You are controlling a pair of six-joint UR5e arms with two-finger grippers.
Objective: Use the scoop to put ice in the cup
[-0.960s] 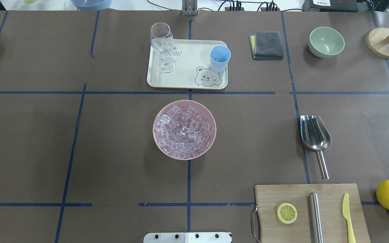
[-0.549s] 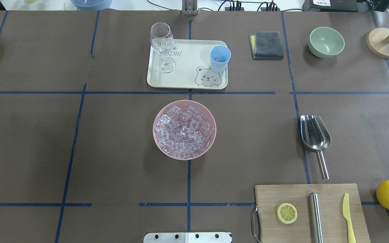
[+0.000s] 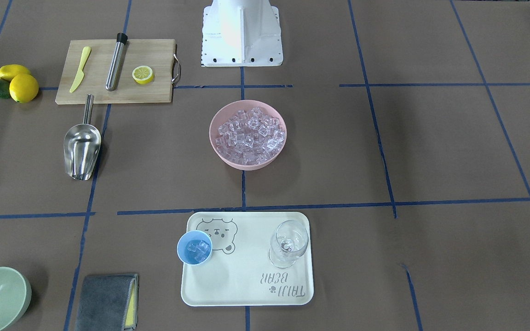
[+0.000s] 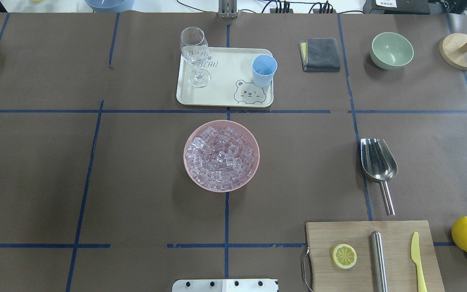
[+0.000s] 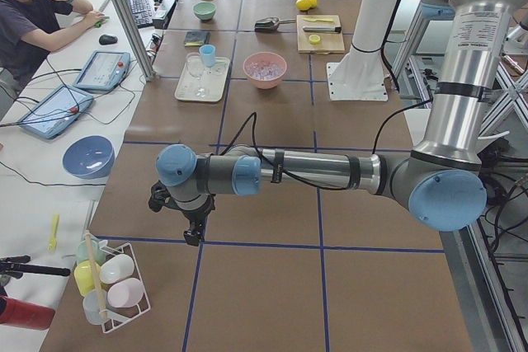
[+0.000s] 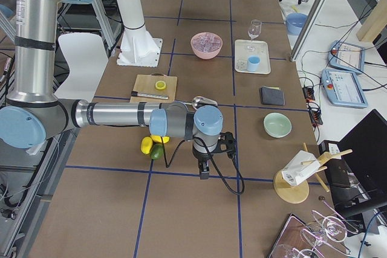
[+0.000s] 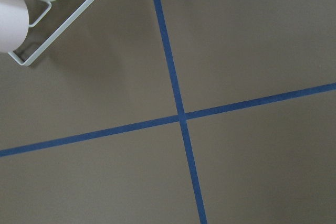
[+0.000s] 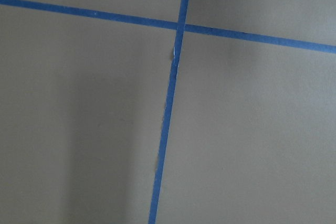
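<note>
We find a tape crossing [image 7: 181, 117] under the fingers of the left gripper [image 5: 193, 237], lemons [image 6: 147, 145] near those of the right gripper [image 6: 204, 171], between the two and well apart from both the scoop [image 4: 378, 160], ice [image 4: 221, 156] in the bowl [image 3: 246, 165], cup [image 4: 264, 71] on the tray [image 4: 225, 89] behind it

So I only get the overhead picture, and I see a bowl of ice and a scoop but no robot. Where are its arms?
Observer: Off to the sides. The exterior left view shows the left gripper hanging over the table near a wire rack of cups.
Operator: And the other?
Observer: The exterior right view shows the right gripper hanging over the table past the lemons, away from the scoop.
Operator: Any ice in the blue cup yet?
Observer: Yes, the front-facing view looks into the cup and shows a few clear ice cubes.
</note>
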